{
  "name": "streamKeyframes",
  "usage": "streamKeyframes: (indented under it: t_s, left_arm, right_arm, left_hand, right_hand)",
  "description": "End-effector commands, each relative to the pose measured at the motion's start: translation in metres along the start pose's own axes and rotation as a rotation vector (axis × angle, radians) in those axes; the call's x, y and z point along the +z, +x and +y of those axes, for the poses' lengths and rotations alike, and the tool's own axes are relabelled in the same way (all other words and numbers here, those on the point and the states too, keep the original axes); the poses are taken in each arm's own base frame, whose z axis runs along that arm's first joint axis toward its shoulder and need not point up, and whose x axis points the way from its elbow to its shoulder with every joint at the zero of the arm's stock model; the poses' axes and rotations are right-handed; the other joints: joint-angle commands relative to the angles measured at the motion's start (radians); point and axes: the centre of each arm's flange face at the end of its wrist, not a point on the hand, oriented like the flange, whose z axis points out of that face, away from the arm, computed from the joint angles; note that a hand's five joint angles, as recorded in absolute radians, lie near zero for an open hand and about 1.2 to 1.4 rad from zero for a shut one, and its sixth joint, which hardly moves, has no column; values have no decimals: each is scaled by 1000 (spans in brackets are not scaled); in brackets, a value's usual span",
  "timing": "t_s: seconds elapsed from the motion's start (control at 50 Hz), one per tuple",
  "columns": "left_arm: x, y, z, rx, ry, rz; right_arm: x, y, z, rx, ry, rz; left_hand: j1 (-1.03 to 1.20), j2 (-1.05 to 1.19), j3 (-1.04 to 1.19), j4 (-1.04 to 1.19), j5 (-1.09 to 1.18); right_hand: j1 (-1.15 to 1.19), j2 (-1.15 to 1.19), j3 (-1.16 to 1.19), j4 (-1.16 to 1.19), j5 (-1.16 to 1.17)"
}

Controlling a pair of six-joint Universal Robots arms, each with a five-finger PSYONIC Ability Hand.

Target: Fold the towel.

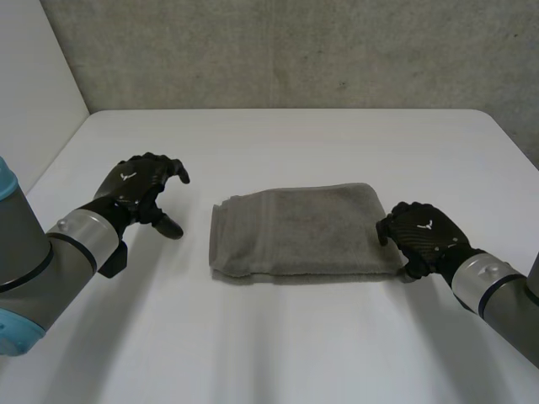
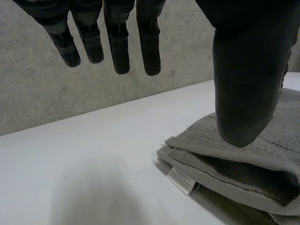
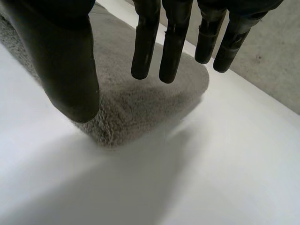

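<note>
1. At mid-table we log the grey towel (image 1: 295, 231). It lies flat on the white table (image 1: 278, 345), already doubled into layers, with its long axis running across from one arm's side to the other.
2. Of the two, the right hand (image 1: 421, 237) is the nearer. It sits at the towel's right short end, touching or just beside it; we cannot tell which. Its fingers (image 3: 146, 47) are straight and a little spread above that end, with the thumb apart, pinching nothing.
3. We see the left hand (image 1: 139, 189) hovering off the towel's left end, with bare table between. Its fingers (image 2: 119, 44) are relaxed and spread, holding nothing. The towel lies on its thumb side, a small white label (image 2: 181, 180) at the layered edge.
4. We judge that a further fold would go end to end along the long axis, so the right hand is best placed to start it.
5. Surface: smooth, bare around the towel. Room: a grey concrete wall (image 1: 295, 50) behind the table.
</note>
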Motion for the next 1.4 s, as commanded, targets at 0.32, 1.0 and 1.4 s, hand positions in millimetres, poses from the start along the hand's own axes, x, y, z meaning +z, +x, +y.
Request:
streamKeyframes:
  t_s: [0.32,1.0,1.4]
  left_arm:
    - [1,-5,3,1,12,-13]
    - [-3,-7,5,-5,7,-25]
    - [-1,-7,-18,-35,116,-24]
  right_arm:
    - [16,4,27,24,-29,-3]
    - [-11,33,-35,-247,68,-11]
    - [10,-166,-60,-437,286,-451]
  left_hand:
    - [-69,-58,-49,-54,-17]
    - [-69,-58,-49,-54,-17]
    - [-128,-117,-49,-54,-75]
  right_hand:
    - [89,82,-47,-76,122]
    - [707,701,-47,-76,741]
    - [707,701,-47,-76,741]
